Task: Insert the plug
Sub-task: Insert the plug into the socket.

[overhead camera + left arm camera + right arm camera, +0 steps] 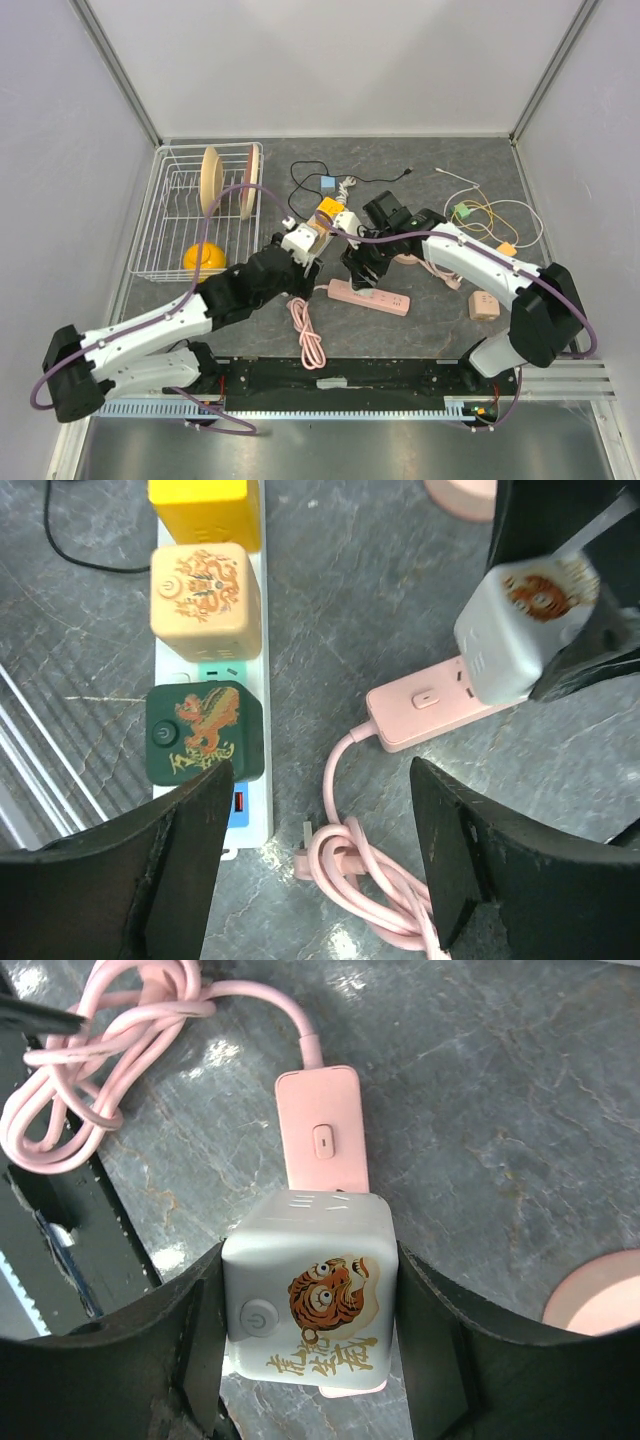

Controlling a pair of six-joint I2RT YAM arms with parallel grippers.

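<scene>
The table has a dark grey, marbled top. At its rear left stands a white wire dish rack. Near the middle lies a pink power strip, and its pink cable rests coiled close to the near edge. Just left of it lies a white power strip, running away from the near edge. Behind them sit a small blue adapter and a loose black cable. On the right side lie thin yellow cables with a green plug and an orange plug, and nearer the edge a peach-coloured cube stands apart.
</scene>
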